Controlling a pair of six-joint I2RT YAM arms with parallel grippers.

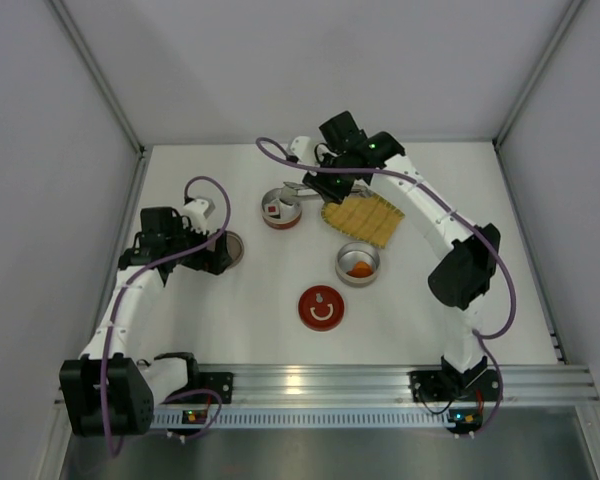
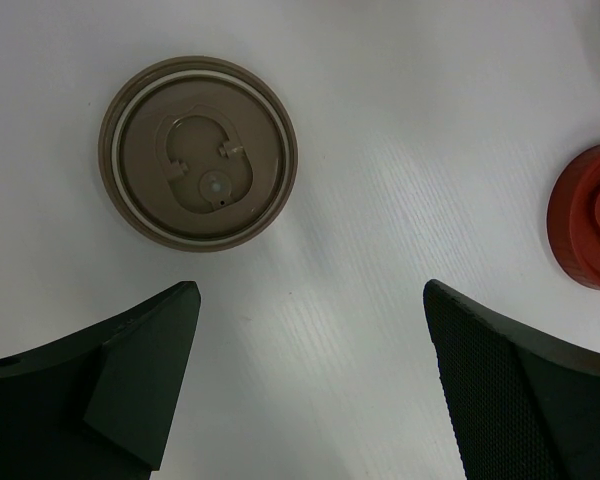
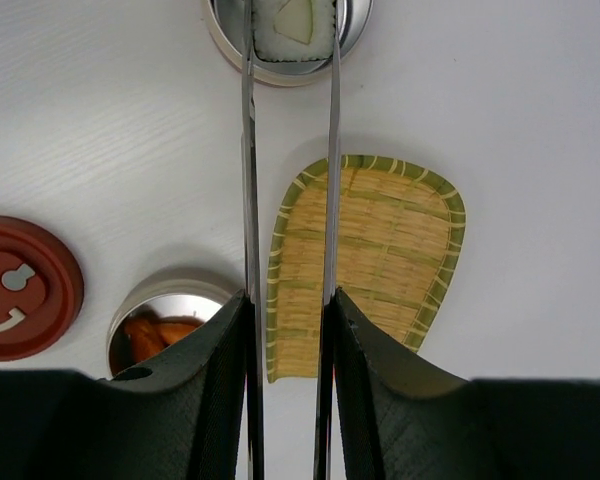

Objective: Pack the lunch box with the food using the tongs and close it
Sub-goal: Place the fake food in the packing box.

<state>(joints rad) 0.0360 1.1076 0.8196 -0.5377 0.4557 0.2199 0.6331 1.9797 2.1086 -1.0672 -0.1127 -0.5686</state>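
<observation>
My right gripper [image 3: 288, 295] is shut on the slim metal tongs [image 3: 248, 150], one fingertip pressed against each arm. The tong tips reach into a round lunch box tin [image 3: 220, 40] and stand on either side of a white food block [image 3: 292, 25], touching it. From above, the right gripper [image 1: 318, 185] sits to the right of that tin [image 1: 280, 212]. A second tin [image 1: 358, 265] holds orange-red chunks [image 3: 158, 335]. My left gripper [image 2: 310, 290] hangs open over bare table, just below a brown lid [image 2: 198, 152].
A yellow woven tray [image 1: 362, 218] lies flat behind the second tin, under the tongs [image 3: 380, 250]. A red lid [image 1: 321, 307] rests nearer the front. White walls enclose the table on three sides.
</observation>
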